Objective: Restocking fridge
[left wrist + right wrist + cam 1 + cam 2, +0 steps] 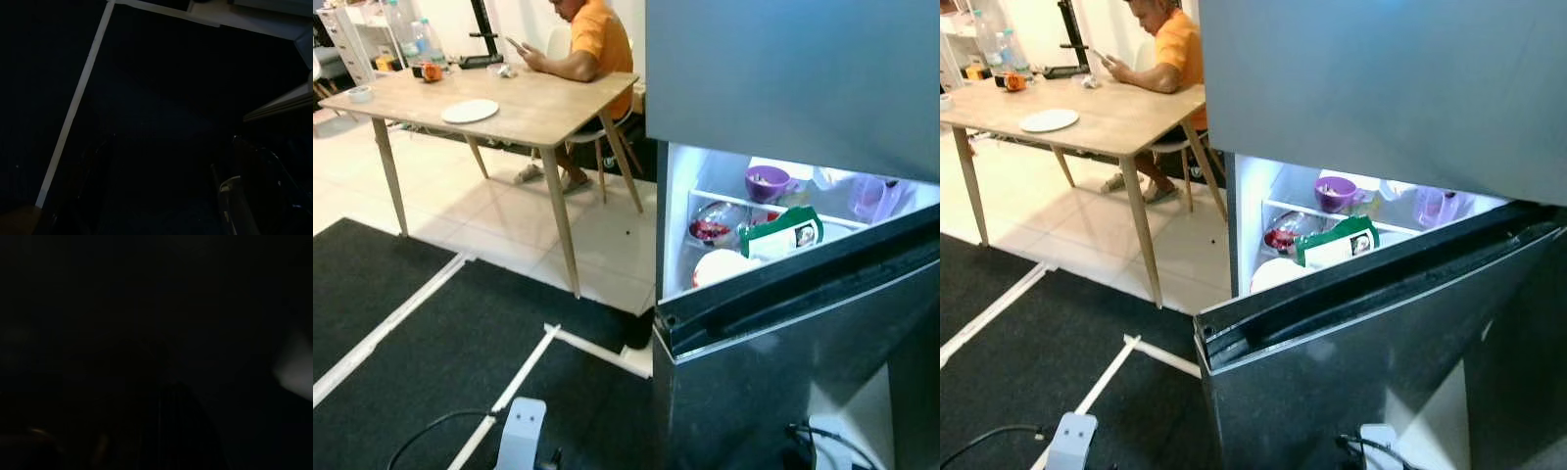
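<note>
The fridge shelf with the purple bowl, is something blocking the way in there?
Partly. The fridge door is only part open and crosses in front of the lit shelf. A green-and-white carton leans at the front, with the purple bowl and a covered dish behind. The right arm is moving below, the left nearly still.

fridge [783, 69] dark grey, lit white inside | bowl [767, 182] purple | carton [781, 235] green with white label | mat [460, 362] black with white tape lines | table [538, 103] pale wood | plate [470, 111] white | person's shirt [600, 37] orange | floor tiles [499, 211] cream
</note>
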Tool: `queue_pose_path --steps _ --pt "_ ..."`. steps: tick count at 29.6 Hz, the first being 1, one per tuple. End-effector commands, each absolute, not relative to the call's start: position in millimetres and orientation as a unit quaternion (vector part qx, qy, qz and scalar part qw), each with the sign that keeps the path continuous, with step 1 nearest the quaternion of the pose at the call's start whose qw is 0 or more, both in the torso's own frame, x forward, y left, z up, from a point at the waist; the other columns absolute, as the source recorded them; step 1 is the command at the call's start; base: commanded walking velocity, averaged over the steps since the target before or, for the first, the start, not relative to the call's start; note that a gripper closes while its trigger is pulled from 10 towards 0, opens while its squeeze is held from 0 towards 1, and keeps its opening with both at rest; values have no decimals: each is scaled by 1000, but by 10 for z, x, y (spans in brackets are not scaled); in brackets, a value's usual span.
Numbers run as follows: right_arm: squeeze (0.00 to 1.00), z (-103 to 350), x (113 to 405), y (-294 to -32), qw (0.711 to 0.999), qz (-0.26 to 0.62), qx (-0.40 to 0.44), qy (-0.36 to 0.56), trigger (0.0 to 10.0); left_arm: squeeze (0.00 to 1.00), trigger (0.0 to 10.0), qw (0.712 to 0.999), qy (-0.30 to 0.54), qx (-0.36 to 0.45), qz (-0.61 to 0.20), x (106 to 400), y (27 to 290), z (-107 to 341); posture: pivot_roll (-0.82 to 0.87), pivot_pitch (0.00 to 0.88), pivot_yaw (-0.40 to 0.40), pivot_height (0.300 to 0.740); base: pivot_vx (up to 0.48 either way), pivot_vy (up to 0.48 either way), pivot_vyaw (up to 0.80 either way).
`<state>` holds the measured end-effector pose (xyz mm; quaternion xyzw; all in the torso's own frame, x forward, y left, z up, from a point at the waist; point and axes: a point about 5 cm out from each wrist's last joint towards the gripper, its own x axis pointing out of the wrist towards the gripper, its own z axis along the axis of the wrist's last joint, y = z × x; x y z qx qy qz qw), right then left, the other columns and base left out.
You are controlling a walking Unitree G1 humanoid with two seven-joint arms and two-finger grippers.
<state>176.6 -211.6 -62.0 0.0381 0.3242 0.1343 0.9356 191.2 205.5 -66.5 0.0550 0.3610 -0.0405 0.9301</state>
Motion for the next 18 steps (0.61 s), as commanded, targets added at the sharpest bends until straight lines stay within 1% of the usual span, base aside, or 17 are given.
queue_pose_path --steps 1,2,3,5,7,8,11,13,14,16,18 --pt "0 -567 1772 -2050 938 181 40 294 10000 0 10000 930 361 52 -40 1899 2056 -667 -74 61 45 734 0 0 0" --pt "0 -545 1757 -2027 936 204 52 282 10000 0 10000 931 360 52 -40 1897 2062 -666 -74 61 45 734 0 0 0" --pt "0 -530 1751 -2034 934 210 80 278 10000 0 10000 931 359 51 -40 1896 2064 -663 -73 60 44 734 0 0 0" --pt "0 -530 1751 -2034 934 210 80 278 10000 0 10000 931 359 51 -40 1896 2064 -663 -73 60 44 734 0 0 0" --pt "0 -480 1745 -2057 924 217 170 265 10000 0 10000 932 358 50 -40 1891 2072 -661 -73 56 46 734 0 0 0" --pt "0 -457 1742 -2062 919 221 200 258 10000 0 10000 932 358 50 -40 1889 2074 -661 -73 56 46 734 0 0 0" --pt "0 -385 1753 -2056 912 230 250 231 10000 0 10000 932 358 50 -40 1880 2082 -662 -74 55 46 734 0 0 0" --pt "0 -357 1768 -2055 912 231 258 218 10000 0 10000 931 358 50 -40 1876 2085 -663 -74 55 46 734 0 0 0" --pt "0 -303 1841 -2048 918 221 264 194 10000 0 10000 931 360 50 -40 1866 2089 -667 -76 55 46 734 0 0 0" --pt "0 -292 1858 -2046 920 218 265 190 10000 0 10000 931 360 50 -40 1864 2089 -668 -76 55 46 734 0 0 0" --pt "0 -221 1985 -1972 927 225 253 164 10000 0 10000 930 361 49 -41 1858 2086 -672 -76 56 46 734 0 0 0"
